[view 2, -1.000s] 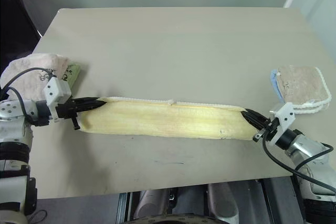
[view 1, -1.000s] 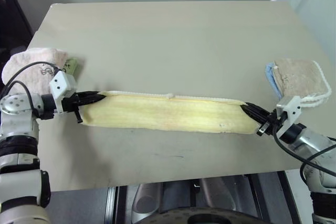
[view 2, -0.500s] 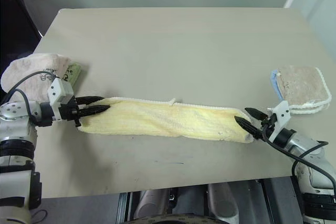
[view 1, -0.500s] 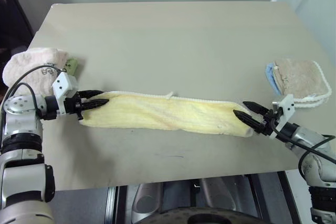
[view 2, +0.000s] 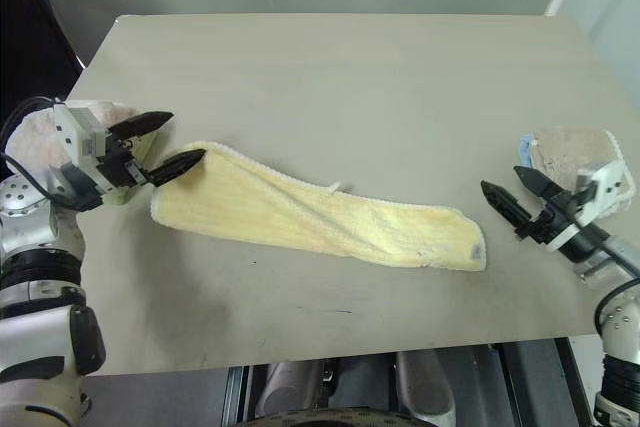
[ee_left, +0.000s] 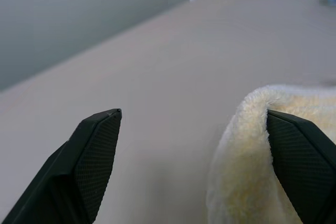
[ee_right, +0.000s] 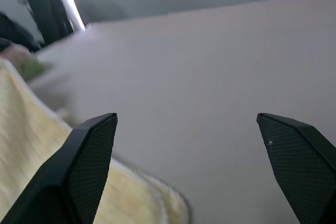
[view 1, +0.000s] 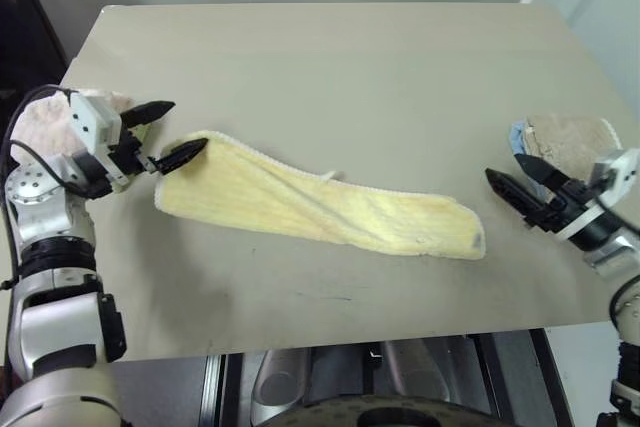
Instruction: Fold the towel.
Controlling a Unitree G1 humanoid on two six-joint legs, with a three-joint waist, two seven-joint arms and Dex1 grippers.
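Observation:
The pale yellow towel (view 1: 320, 202) lies on the table as a long folded strip, slanting from back left to front right, its small white tag (view 1: 333, 177) on the far edge. My left gripper (view 1: 172, 131) stands open at the towel's left corner. That corner rests against one of its fingers (ee_left: 302, 161), and nothing sits between the two. My right gripper (view 1: 507, 169) is open too, hovering a little right of the towel's right end and apart from it. A bit of the towel (ee_right: 26, 171) appears beside its fingers in the right wrist view.
A pink towel (view 1: 40, 122) lies at the table's left edge just behind my left gripper. A beige towel on a blue one (view 1: 565, 137) sits at the right edge behind my right gripper. The tan table (view 1: 350, 57) stretches bare beyond the yellow towel.
Both grippers have opened and let go of the towel's ends, but only the right one has moved away. The towel's left end now lies farther back, so the strip slants.

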